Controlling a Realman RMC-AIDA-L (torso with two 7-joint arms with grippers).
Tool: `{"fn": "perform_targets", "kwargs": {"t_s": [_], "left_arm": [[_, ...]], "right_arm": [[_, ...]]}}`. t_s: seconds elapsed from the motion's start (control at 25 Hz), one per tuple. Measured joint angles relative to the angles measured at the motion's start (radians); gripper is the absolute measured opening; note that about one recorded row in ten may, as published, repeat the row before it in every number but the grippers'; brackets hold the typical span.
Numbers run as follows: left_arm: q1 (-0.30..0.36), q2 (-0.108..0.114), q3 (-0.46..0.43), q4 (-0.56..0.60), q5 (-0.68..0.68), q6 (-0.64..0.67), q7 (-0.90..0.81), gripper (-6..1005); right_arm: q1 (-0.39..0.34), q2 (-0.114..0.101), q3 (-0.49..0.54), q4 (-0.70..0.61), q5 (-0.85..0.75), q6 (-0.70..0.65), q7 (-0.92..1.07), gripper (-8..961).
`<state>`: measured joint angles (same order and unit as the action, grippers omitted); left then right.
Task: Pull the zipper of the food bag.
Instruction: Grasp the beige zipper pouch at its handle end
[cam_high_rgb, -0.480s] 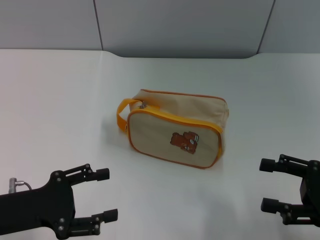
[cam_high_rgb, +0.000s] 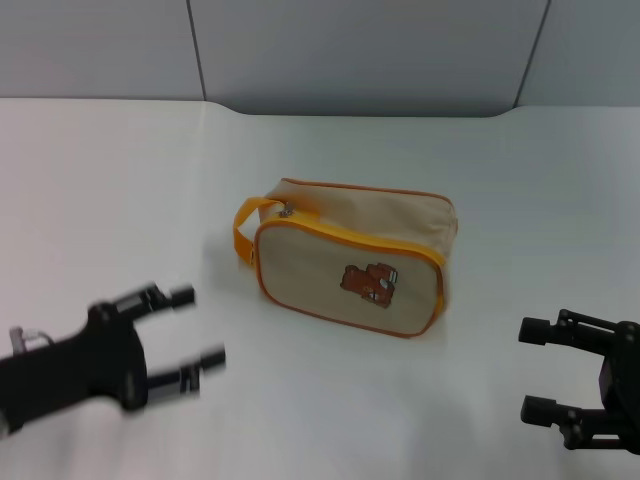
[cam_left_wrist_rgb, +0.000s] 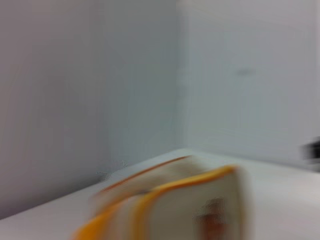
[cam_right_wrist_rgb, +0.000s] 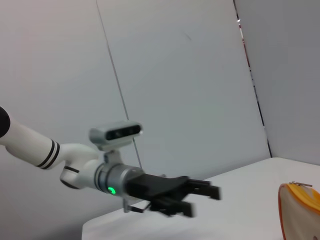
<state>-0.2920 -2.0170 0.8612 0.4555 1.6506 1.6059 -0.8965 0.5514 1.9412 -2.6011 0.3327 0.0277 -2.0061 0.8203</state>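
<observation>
Beige fabric food bag (cam_high_rgb: 352, 258) sits about mid-desk in my head view, lying on its long side, bear patch (cam_high_rgb: 369, 281) on the face toward me, orange loop handle (cam_high_rgb: 248, 228) on the end toward the desk's left edge. Zipper (cam_high_rgb: 362, 190) runs along the top narrow panel; its small silver pull tab (cam_high_rgb: 288, 211) is at the handle end, so the bag looks zipped shut. White desk (cam_high_rgb: 120, 190) around it. My left gripper (cam_high_rgb: 185, 340) is off the desk surface near the front-left corner, fingers spread, holding nothing, well apart from the bag, motion-blurred. My right gripper (cam_high_rgb: 535, 370) is at the front-right corner, fingers also spread, holding nothing, well apart from the bag.

Left wrist view: heavily smeared. I can make out the food bag (cam_left_wrist_rgb: 190, 210) with its orange piping and a dark smudge where the patch is; desk surface beyond it. Only a blurred black fingertip of my right gripper visible here, at the right edge.

Right wrist view: the left gripper (cam_right_wrist_rgb: 202, 200) seen across the desk on its white and black arm, fingers apart, nothing between them. One corner of the food bag (cam_right_wrist_rgb: 300, 212) shows with the piping, and the pull tab (cam_right_wrist_rgb: 294, 183) is just visible on top of it.
</observation>
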Motion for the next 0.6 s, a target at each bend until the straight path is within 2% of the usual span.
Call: {"fn": "perform_targets", "kwargs": {"t_s": [0.08,0.12,0.16,0.2,0.28,0.32,0.4,0.44,0.6], "left_arm": [[-0.011,-0.031,-0.042,0.000,0.002,-0.115,0.002,815],[-0.037,-0.053,-0.048,-0.007,0.004,-0.231,0.007,815],[-0.037,-0.053,-0.048,-0.007,0.004,-0.231,0.007,815],[-0.067,-0.062,-0.042,-0.034,0.005,-0.296,0.011,814],[-0.130,-0.061,-0.034,-0.106,0.004,-0.366,0.014,814],[-0.190,-0.059,-0.034,-0.170,0.003,-0.418,0.014,813],[-0.190,-0.059,-0.034,-0.170,0.003,-0.418,0.014,813],[-0.231,-0.063,-0.033,-0.210,0.002,-0.441,0.022,813],[-0.265,-0.065,-0.046,-0.263,-0.022,-0.425,0.063,812]], "right_arm": [[0.000,0.000,0.000,0.000,0.000,0.000,0.000,845],[-0.001,0.000,0.000,-0.001,0.000,-0.001,0.000,845],[-0.001,0.000,0.000,-0.001,0.000,-0.001,0.000,845],[-0.001,0.001,-0.001,-0.002,0.000,-0.001,0.000,845],[-0.001,0.002,-0.001,-0.003,0.000,0.000,0.000,844],[-0.001,0.002,-0.001,-0.003,0.000,0.002,0.000,844],[-0.001,0.002,-0.001,-0.003,0.000,0.003,0.000,844],[-0.003,0.003,0.000,-0.003,0.000,0.003,0.000,844],[-0.008,0.004,0.005,-0.003,0.000,0.004,-0.001,845]]}}
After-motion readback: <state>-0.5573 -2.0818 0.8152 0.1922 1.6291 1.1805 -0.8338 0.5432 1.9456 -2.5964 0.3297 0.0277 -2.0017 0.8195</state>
